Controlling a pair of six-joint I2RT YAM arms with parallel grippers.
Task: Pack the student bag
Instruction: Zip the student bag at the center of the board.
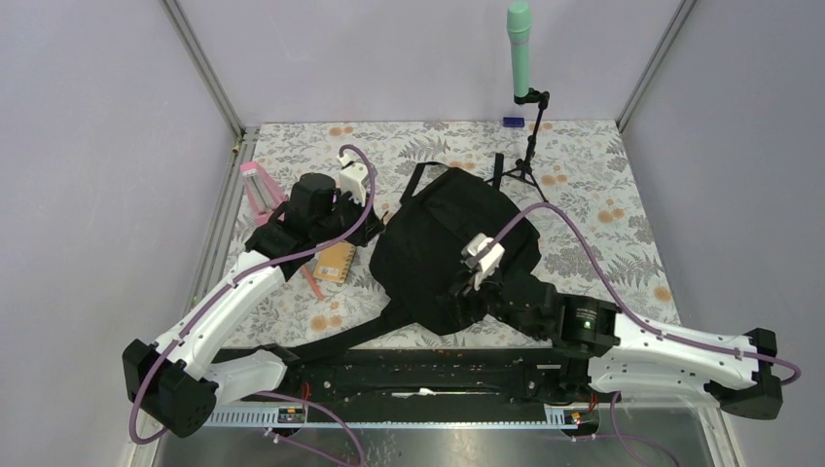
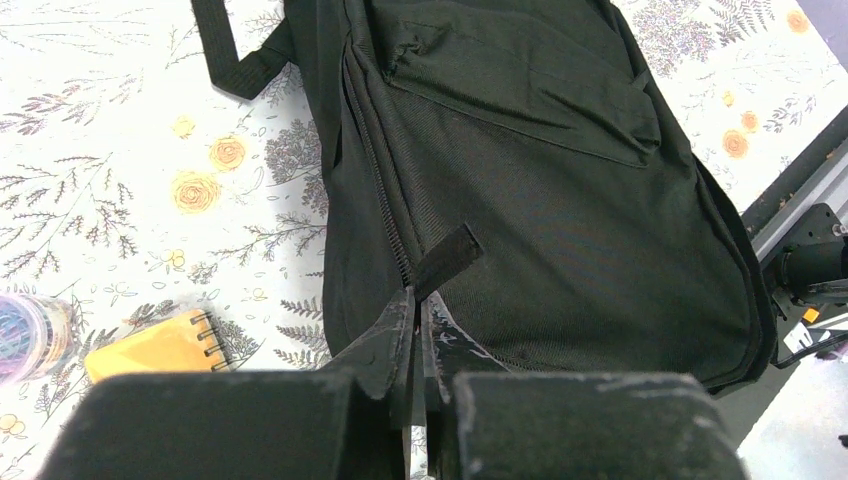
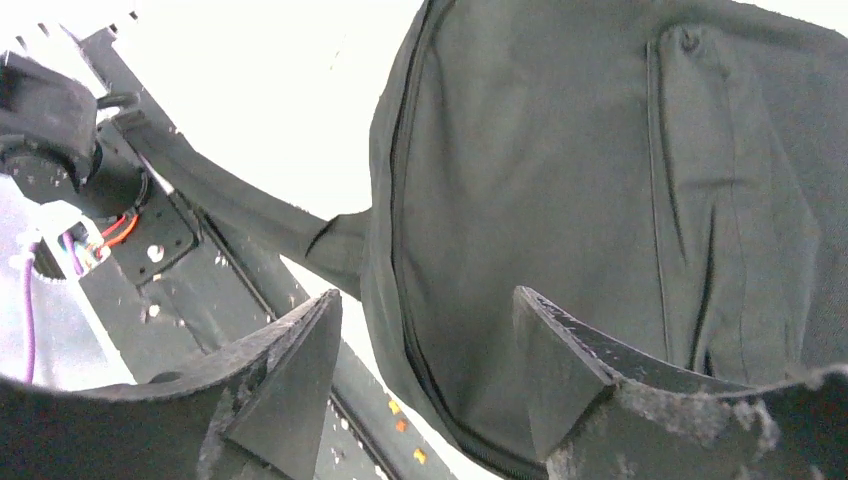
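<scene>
Floral table (image 1: 603, 185) bears student bag (image 1: 448, 243); orange notebook (image 1: 334, 261), tripod (image 1: 525, 161) nearby.

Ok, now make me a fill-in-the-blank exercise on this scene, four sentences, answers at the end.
1. The left gripper is ___ on the zipper tab of the bag.
2. The right gripper hangs over the bag with its jaws ___.
3. The notebook lying beside the bag is ___ in colour.
4. The microphone on the tripod is ___ in colour.
Missing words: shut; open; orange; green.
</scene>
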